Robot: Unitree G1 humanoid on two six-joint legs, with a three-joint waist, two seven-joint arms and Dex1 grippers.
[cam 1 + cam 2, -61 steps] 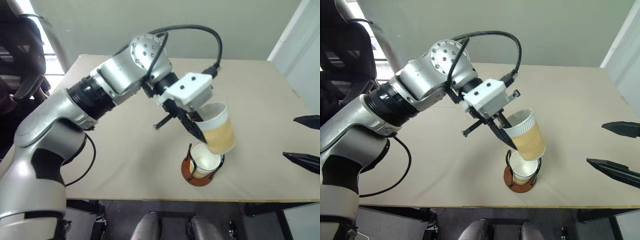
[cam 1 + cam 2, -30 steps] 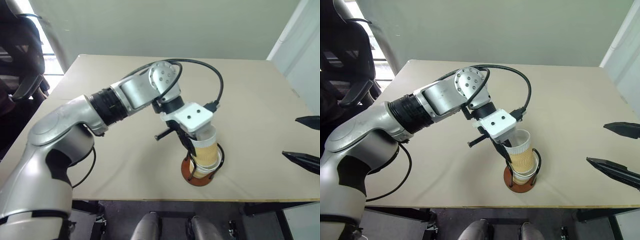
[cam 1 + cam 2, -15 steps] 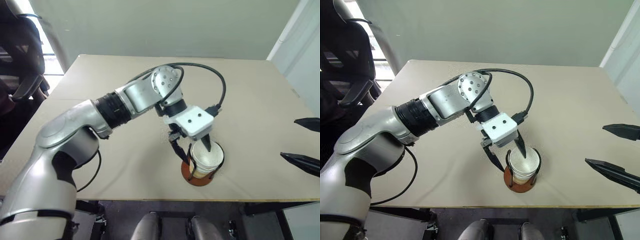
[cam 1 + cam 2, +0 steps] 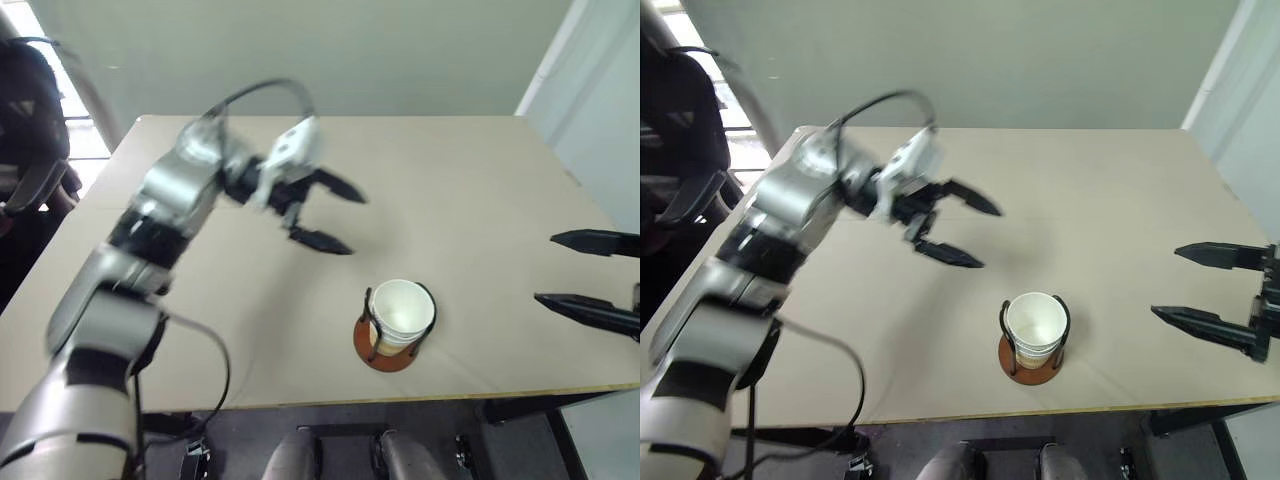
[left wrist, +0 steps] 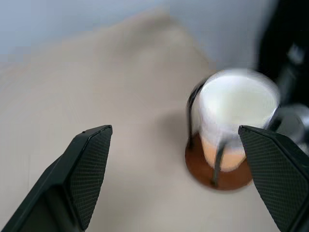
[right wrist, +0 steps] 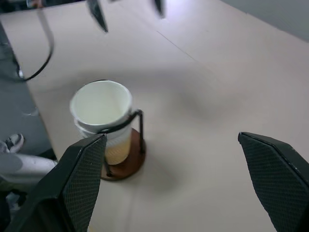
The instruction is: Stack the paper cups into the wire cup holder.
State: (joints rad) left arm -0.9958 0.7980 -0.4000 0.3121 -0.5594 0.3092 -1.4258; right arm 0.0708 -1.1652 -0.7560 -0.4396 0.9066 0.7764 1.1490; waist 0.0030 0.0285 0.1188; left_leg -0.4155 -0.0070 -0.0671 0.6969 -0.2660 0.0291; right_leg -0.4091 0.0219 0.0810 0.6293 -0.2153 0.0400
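Cups nested in the wire cup holder (image 4: 1032, 362), both my grippers empty.
From my right wrist I count at least two paper cups (image 6: 103, 117) by their stacked rims; my head views show stacked rims too. My left gripper (image 4: 335, 216) and right gripper (image 4: 1202, 287) are spread wide, well apart either side of the holder.

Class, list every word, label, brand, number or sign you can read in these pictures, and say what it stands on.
None can be read.
Paper cups: plain white inside, tan outside, no print to be seen.
Wire cup holder: no label.
Table: bare, no markings.
Left gripper and right gripper: plain black fingers, no lettering.
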